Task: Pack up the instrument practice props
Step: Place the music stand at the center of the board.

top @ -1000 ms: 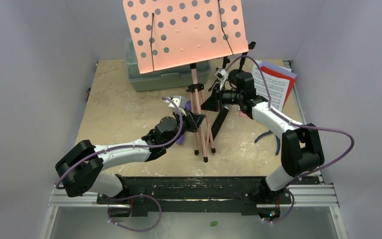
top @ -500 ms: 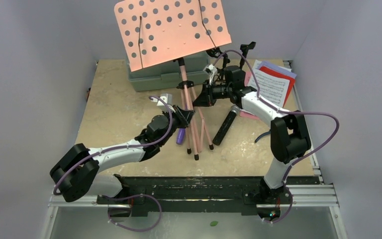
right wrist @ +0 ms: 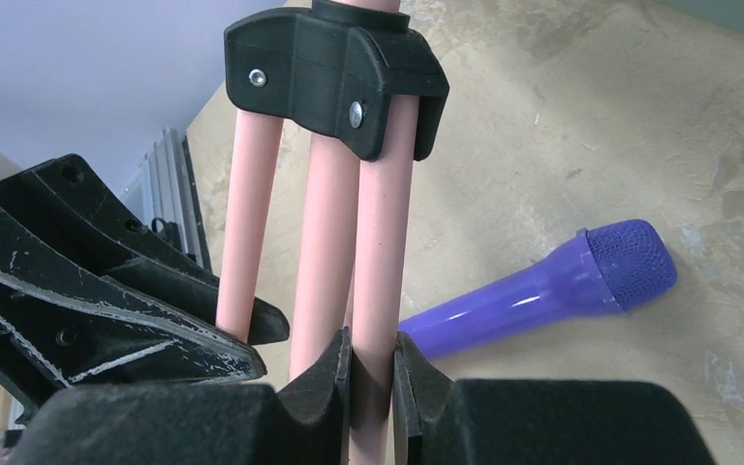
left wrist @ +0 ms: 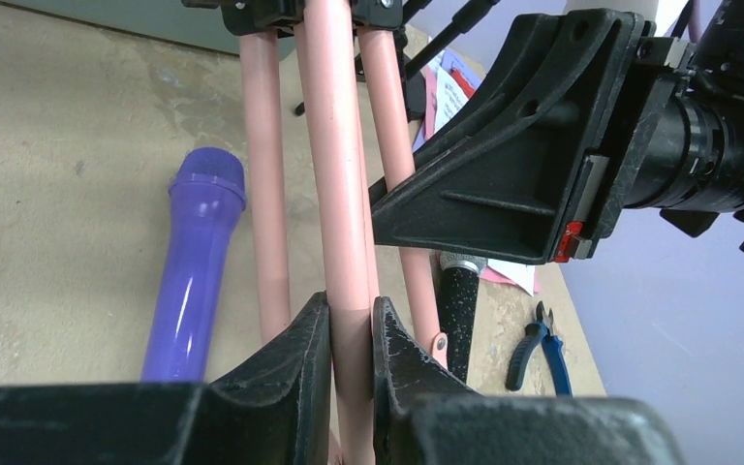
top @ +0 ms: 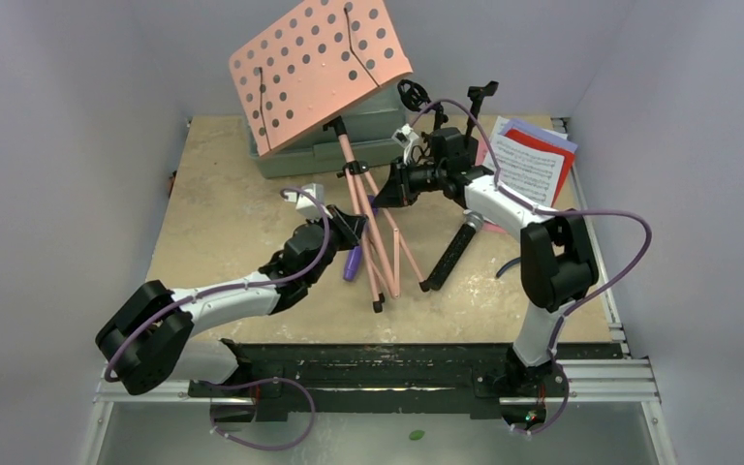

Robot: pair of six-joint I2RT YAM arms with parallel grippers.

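Observation:
The pink tripod leans over, its perforated pink tray tilted toward the back left. My left gripper is shut on one pink tube, seen at the jaws in the left wrist view. My right gripper is shut on a pink leg, seen in the right wrist view. The purple microphone lies by the legs. The black silver-headed microphone lies to the right. Red and white sheet music lies at the back right. Small black mic mounts stand behind.
A grey-green plastic case sits at the back under the tray. Blue-handled pliers lie right of the black microphone, partly hidden by my right arm from above. Walls enclose the table on three sides.
The tripod has tipped further left, its tray swinging left and turning. Both grippers have moved left with it, still shut on the pink tubes.

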